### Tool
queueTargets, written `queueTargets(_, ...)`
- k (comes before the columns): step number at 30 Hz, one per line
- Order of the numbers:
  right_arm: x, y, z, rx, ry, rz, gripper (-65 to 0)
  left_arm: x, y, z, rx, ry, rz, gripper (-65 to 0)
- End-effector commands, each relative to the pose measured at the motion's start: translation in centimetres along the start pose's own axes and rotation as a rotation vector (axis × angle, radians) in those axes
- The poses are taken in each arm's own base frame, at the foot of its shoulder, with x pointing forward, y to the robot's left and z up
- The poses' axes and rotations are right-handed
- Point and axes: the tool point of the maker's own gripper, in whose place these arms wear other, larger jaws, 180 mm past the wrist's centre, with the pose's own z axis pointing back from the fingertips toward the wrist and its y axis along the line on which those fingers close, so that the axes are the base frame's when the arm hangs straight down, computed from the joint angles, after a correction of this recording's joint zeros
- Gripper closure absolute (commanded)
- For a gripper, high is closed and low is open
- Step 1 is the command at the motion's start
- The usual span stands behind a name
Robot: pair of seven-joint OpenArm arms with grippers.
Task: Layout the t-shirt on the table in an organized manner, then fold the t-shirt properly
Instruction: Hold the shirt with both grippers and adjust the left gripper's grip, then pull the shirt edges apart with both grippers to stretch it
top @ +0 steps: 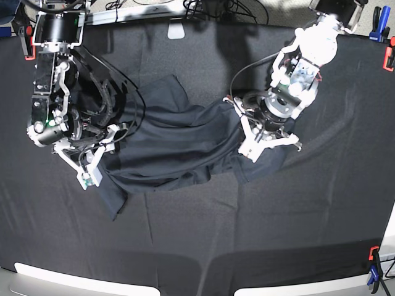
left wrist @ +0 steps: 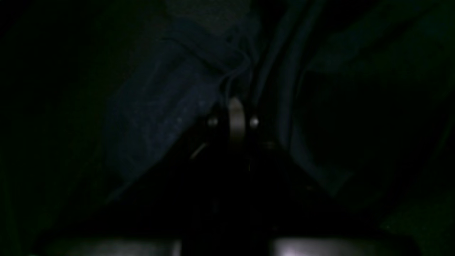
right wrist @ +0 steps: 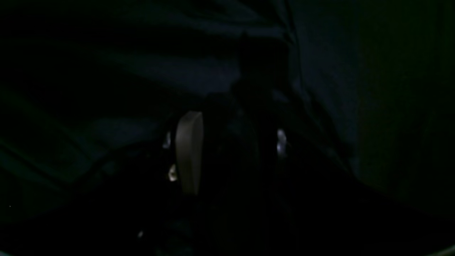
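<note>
The t-shirt (top: 179, 148) is bunched across the table (top: 259, 222) center, with the left gripper (top: 245, 131) clenched on cloth at 3 o'clock and the right gripper (top: 102, 151), jaws apart over fabric, at 9 o'clock, probably to stretch it flat.

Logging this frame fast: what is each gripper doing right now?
Left gripper: shut on the t-shirt.
Right gripper: jaws apart, in the t-shirt's folds; a hold cannot be told.
</note>
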Motion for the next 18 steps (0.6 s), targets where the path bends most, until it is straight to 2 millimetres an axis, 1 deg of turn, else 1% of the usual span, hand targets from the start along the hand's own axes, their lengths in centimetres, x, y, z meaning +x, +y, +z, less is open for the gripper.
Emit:
queueTargets(1,1.5,-0.6,0.6,-0.013,-0.046,0.014,-25.0,1.7,0.7,0.0,0.015,-0.052,-0.012,0.0)
queueTargets(3,1.5,-0.6,0.6,-0.013,-0.046,0.014,-25.0,1.6,1.0,0.0,0.032,-0.047,-0.028,0.0)
queueTargets(4,1.5,-0.5,0.6,-0.012,-0.046,0.015,-25.0,1.6,1.7,0.0,0.070,-0.047,-0.034,0.0)
queueTargets(5,1.5,-0.3,0.7,0.000,-0.050,0.024,-25.0,1.7,2.7,0.2,0.126,-0.048,-0.034,0.0)
queueTargets(7,1.9,0.9,1.1,0.053,-0.076,0.070,-24.4,2.1,4.9,0.8,0.239,-0.062,-0.038,0.0)
queueTargets(9,2.7,2.8,2.5,0.117,-0.139,0.125,-24.1,2.1,6.3,1.4,0.282,-0.066,-0.059,0.0)
queueTargets(11,2.9,4.5,4.5,0.153,-0.191,0.202,-24.1,1.7,7.3,1.7,0.301,-0.056,-0.073,0.0)
queueTargets(13,2.2,5.4,6.5,0.142,-0.209,0.290,-24.0,1.1,8.8,2.2,0.331,-0.045,-0.076,0.0)
queueTargets(15,1.1,6.0,8.3,0.127,-0.208,0.358,-24.0,0.5,10.6,2.9,0.377,-0.039,-0.062,0.0)
queueTargets(18,-0.9,6.8,10.2,0.124,-0.186,0.438,-24.0,-0.8,13.4,4.0,0.436,-0.022,0.035,0.0)
